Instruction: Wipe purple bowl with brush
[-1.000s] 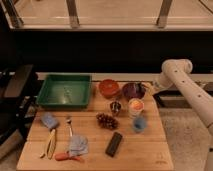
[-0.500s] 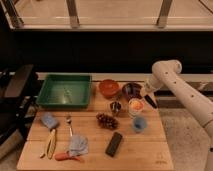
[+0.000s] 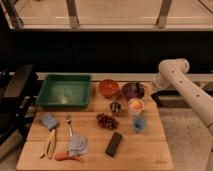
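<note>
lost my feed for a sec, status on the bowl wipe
Gripper low, just right of purple bowl. Brush seems to lie in the bowl. Orange bowl and pale cup sit close by.

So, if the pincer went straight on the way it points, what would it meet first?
Likely the purple bowl: the pincer sits close beside it, aimed toward its rim, though depth is unclear.

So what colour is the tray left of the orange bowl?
The tray is green, seen best in the camera view. The gripper hangs beside the purple bowl.
</note>
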Controlling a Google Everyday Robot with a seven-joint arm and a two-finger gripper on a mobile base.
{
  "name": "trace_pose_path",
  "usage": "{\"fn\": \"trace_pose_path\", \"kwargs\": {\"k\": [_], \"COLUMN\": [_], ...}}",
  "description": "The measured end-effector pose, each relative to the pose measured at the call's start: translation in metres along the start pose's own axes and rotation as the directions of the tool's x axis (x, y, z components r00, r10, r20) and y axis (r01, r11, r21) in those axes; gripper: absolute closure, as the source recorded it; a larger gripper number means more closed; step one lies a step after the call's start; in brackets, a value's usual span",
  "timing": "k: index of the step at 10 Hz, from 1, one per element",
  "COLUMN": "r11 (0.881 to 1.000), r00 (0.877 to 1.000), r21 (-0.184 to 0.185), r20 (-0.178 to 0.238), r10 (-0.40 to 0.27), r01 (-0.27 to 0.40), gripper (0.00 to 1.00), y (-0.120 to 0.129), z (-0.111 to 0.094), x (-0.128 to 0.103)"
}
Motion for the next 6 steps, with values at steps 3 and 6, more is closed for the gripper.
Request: {"fn": "trace_pose_path", "kwargs": {"k": [3,6], "r11": [0.999,0.997], "r00": [0.999,0.997], "r21": [0.006,0.041], "r20": [-0.038,-0.053], "r10": [-0.034,-0.063], "r01": [0.034,0.066], "gripper": [1.0,1.0], "y": [-0.01,-0.049], "z": [-0.002,0.001], "x": [0.021,0.032]}}
